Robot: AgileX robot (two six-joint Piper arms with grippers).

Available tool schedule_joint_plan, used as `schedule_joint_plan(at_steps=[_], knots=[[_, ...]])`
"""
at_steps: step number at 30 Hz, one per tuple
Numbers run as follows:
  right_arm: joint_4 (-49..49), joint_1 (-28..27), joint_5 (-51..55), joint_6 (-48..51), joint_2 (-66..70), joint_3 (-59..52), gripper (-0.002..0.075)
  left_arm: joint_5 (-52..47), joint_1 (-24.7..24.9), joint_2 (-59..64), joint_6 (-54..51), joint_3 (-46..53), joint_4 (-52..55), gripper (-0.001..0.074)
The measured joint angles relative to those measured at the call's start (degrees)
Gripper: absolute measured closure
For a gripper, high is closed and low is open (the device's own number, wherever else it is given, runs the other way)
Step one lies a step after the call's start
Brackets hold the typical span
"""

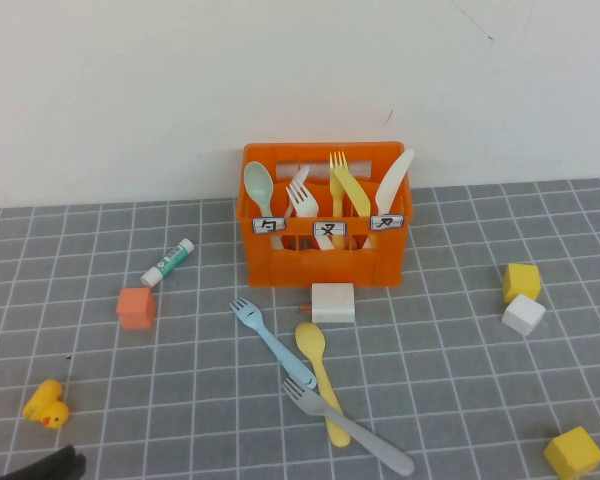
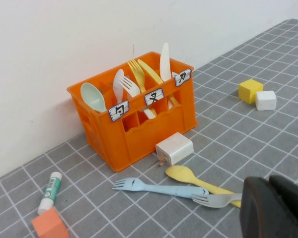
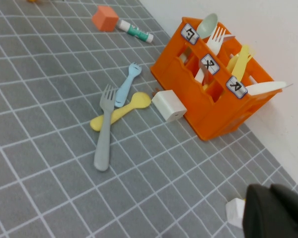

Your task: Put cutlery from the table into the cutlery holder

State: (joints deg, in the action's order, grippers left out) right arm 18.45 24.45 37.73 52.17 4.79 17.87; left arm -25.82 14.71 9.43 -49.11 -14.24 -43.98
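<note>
1. The orange cutlery holder (image 1: 325,255) sits at the back of the table (image 1: 460,340), right against the white wall. It holds a mint spoon (image 1: 259,187), a white fork (image 1: 303,200), a yellow fork (image 1: 338,172) and a white knife (image 1: 394,181); their lower ends are hidden inside the crate.
2. Three pieces lie in front of it: a light blue fork (image 1: 265,335), a yellow spoon (image 1: 318,375) and a grey fork (image 1: 345,425). The grey fork lies across the yellow spoon, so part of the spoon handle is covered.
3. A white charger block (image 1: 333,302) rests just in front of the holder, with something small and orange half hidden beside it.
4. Left gripper (image 2: 275,208): only a dark blob at the near left table edge, shut on nothing.
5. Right gripper (image 3: 275,210): same deal, a dark blurry chunk in its own wrist view, out of the high view, shut on nothing too.
</note>
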Motion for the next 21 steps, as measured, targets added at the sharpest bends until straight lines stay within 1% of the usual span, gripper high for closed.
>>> schedule_joint_plan(at_steps=[8, 11, 12, 14, 18, 19, 21], knots=[[0.0, 0.0, 0.1, 0.0, 0.0, 0.0, 0.0727, -0.2, 0.0, 0.0, 0.0, 0.1, 0.0, 0.0735], [0.0, 0.0, 0.1, 0.0, 0.0, 0.0, 0.0727, 5.6, 0.0, -1.8, 0.3, 1.8, 0.8, 0.0735], [0.0, 0.0, 0.1, 0.0, 0.0, 0.0, 0.0727, 7.7, -0.1, -2.7, 1.8, 2.4, 2.3, 0.0735], [0.0, 0.0, 0.1, 0.0, 0.0, 0.0, 0.0727, 11.1, -0.1, -4.0, 8.1, 3.7, 10.0, 0.0735], [0.0, 0.0, 0.1, 0.0, 0.0, 0.0, 0.0727, 16.7, -0.1, -5.3, 32.6, 8.3, 30.9, 0.0735], [0.0, 0.0, 0.1, 0.0, 0.0, 0.0, 0.0727, 18.1, -0.1, -5.3, 37.3, 10.0, 35.4, 0.0735], [0.0, 0.0, 0.1, 0.0, 0.0, 0.0, 0.0727, 20.2, -0.1, -5.3, 41.9, 13.0, 39.9, 0.0735]])
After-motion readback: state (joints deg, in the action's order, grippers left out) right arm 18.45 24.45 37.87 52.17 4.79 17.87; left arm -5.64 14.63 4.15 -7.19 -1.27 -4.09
